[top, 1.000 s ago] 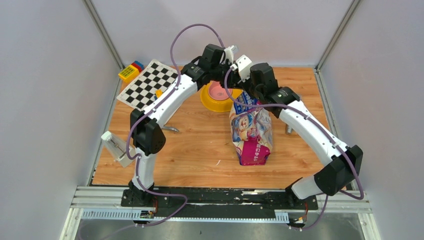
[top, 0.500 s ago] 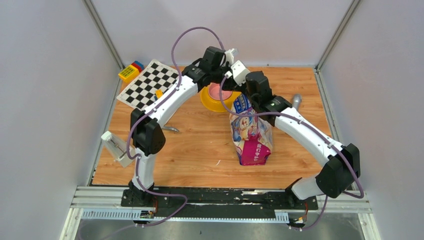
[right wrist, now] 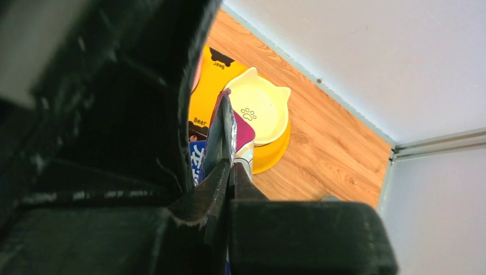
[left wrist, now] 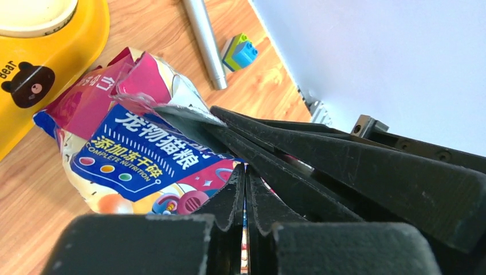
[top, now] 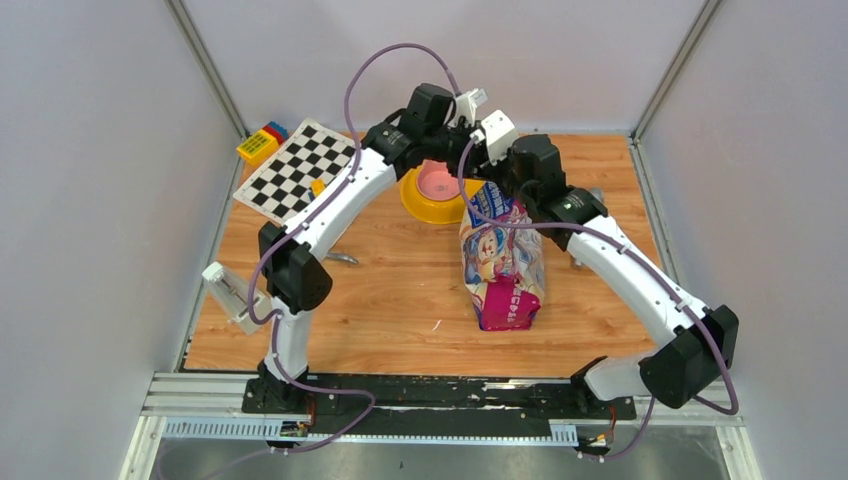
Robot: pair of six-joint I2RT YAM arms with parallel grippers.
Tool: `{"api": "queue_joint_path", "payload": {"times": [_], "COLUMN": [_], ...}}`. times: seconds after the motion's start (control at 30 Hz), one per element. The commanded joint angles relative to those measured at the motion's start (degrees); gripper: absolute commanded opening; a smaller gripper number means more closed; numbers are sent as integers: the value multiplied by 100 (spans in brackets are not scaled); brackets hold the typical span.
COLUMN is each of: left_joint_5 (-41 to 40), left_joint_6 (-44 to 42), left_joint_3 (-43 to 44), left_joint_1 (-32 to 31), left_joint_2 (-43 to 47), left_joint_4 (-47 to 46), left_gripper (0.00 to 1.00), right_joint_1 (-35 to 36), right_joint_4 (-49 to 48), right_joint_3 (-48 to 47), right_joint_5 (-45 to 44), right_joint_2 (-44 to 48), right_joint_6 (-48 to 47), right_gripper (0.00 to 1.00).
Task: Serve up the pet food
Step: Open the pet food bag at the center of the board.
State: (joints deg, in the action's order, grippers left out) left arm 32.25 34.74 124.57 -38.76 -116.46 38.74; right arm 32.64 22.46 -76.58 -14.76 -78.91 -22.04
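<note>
The glossy blue-and-pink cat food bag [top: 502,262] stands on the wooden table, its top beside the yellow double-bowl feeder [top: 432,192]. My left gripper [left wrist: 245,173] is shut on the bag's top edge [left wrist: 143,152]. My right gripper [right wrist: 231,167] is shut on the same top edge [right wrist: 228,123], close against the left one; its black fingers [left wrist: 344,157] show in the left wrist view. The feeder's cream bowl [right wrist: 259,109] looks empty. No kibble is in view; it is hidden in the bag.
A grey scoop handle [left wrist: 203,40] and a small toy block [left wrist: 240,48] lie to the right of the bag near the right wall. A checkerboard [top: 298,170] and toy bricks [top: 262,140] sit at the back left. A white object [top: 232,292] is at the left edge.
My right wrist swung left, then back right and slightly farther back, tugging the bag's top. Both grippers kept their hold. The bag's base stayed in place.
</note>
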Motion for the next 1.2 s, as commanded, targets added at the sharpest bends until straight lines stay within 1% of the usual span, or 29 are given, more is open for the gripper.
{"api": "queue_joint_path", "payload": {"times": [0.0,0.03,0.1,0.2,0.23,0.27,0.3,0.33,0.37,0.4,0.43,0.5,0.67,0.73,0.83,0.9,1.17], "left_joint_5": [460,485,515,500,512,524,526,516,500,462,442,370,288,247,229,210,179], "left_joint_6": [157,156,170,180,199,204,220,223,219,218,204,193,216,184,158,134,129], "left_joint_3": [69,21,-29,3,13,21,22,18,12,-6,-13,-39,-90,-91,-91,-96,-19], "left_joint_1": [151,220,305,359,364,362,366,364,362,366,363,364,321,301,298,299,298], "left_joint_2": [416,459,553,593,587,565,551,525,514,483,455,405,285,255,214,198,74], "left_joint_4": [-291,-307,-351,-401,-415,-436,-441,-445,-446,-442,-435,-423,-399,-360,-325,-310,-327], "left_gripper": [8,10,18,26,30,32,38,41,49,52,57,62,63,62,56,54,54], "right_joint_1": [-134,-155,-185,-196,-197,-200,-201,-205,-206,-206,-206,-206,-205,-219,-240,-249,-248], "right_joint_4": [386,390,383,403,407,408,410,424,420,433,441,442,443,437,436,435,476], "right_joint_3": [-102,-72,-38,-95,-120,-141,-158,-171,-173,-188,-208,-246,-334,-356,-398,-425,-446], "right_joint_5": [803,837,932,1025,1018,1010,1000,989,991,993,989,970,901,878,896,900,974], "right_joint_2": [212,223,229,223,207,203,190,185,191,190,190,185,137,121,113,113,137], "right_joint_6": [514,533,577,647,660,665,658,658,657,657,664,659,673,683,701,693,688], "right_gripper": [0,0,0,0,0,0,0,0,0,0,0,0,0,0,0,0,0]}}
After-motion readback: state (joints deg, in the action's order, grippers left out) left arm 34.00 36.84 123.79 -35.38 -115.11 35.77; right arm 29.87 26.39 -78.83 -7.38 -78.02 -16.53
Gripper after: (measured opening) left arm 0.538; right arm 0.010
